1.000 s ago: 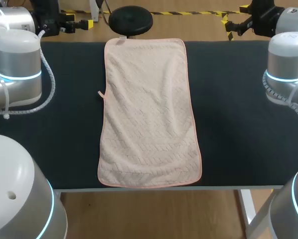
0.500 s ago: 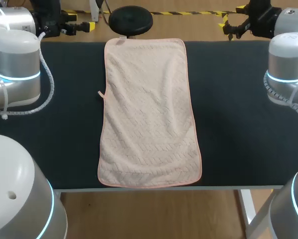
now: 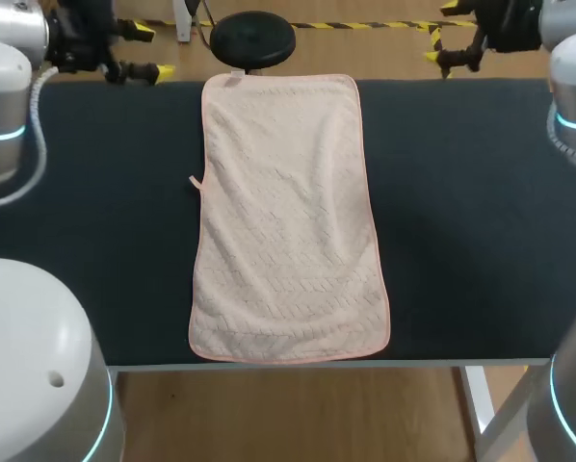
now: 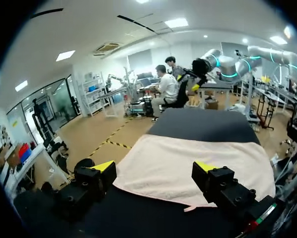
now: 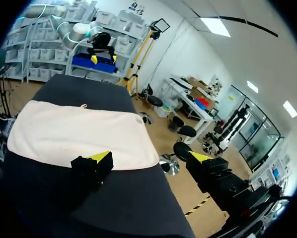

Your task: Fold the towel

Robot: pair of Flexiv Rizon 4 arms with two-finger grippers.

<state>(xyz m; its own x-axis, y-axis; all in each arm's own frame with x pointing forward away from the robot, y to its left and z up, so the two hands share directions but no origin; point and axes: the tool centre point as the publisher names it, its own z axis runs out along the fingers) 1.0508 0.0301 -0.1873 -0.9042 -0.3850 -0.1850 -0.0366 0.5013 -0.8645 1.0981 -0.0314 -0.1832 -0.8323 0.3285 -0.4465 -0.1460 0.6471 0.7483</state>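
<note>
A pale pink towel lies spread flat and lengthwise down the middle of the dark table, from the far edge to the near edge. My left gripper hovers open at the far left table edge, apart from the towel's far left corner. In the left wrist view the towel lies ahead of the open left gripper. My right gripper hangs open beyond the far right edge, empty. From the right wrist, the towel shows ahead of and beside the right gripper.
A small loop tag sticks out of the towel's left edge, and a label sits at its far left corner. Dark tabletop stretches on both sides of the towel. My arms' large grey bodies fill the near corners.
Both arms have swung: their upper links have drawn out towards the view's sides. The left gripper has turned and shifted slightly; the right has shifted slightly. The towel lies unchanged.
</note>
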